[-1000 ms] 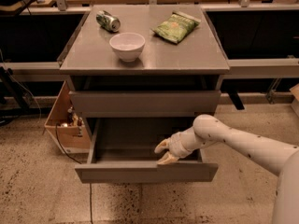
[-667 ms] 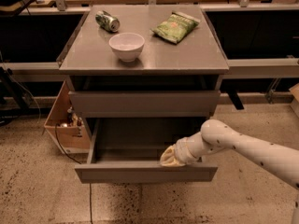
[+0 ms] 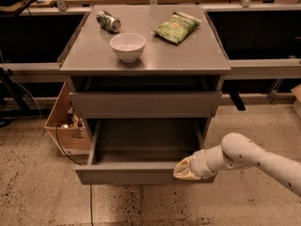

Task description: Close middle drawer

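One bowl (image 3: 127, 46), can (image 3: 108, 21), bag (image 3: 177, 27), drawer-front tool (image 3: 187, 169)

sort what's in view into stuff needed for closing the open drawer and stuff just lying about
For the job:
- open drawer, pulled out
- pincer, at the right end of the drawer's front

Just lying about:
- can, white bowl and green snack bag, all on the cabinet top
- box on the floor, left of the drawers

Claw (image 3: 186, 169) at front of middle drawer, open floor (image 3: 141, 206) alongside.
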Robot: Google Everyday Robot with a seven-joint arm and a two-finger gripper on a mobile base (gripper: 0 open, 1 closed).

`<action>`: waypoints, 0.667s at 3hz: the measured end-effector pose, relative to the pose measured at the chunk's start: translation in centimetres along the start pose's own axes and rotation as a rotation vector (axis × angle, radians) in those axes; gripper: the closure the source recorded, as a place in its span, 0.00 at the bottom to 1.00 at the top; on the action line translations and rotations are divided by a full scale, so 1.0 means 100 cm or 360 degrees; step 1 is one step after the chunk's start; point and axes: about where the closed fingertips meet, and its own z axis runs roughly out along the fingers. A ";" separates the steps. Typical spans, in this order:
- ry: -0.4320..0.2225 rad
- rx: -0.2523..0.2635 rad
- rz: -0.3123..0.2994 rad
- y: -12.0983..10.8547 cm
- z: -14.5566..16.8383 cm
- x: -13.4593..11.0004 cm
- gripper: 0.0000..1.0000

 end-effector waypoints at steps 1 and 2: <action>-0.0145 0.0064 0.0049 0.004 -0.002 0.018 1.00; -0.0277 0.0026 0.0114 0.011 0.027 0.046 1.00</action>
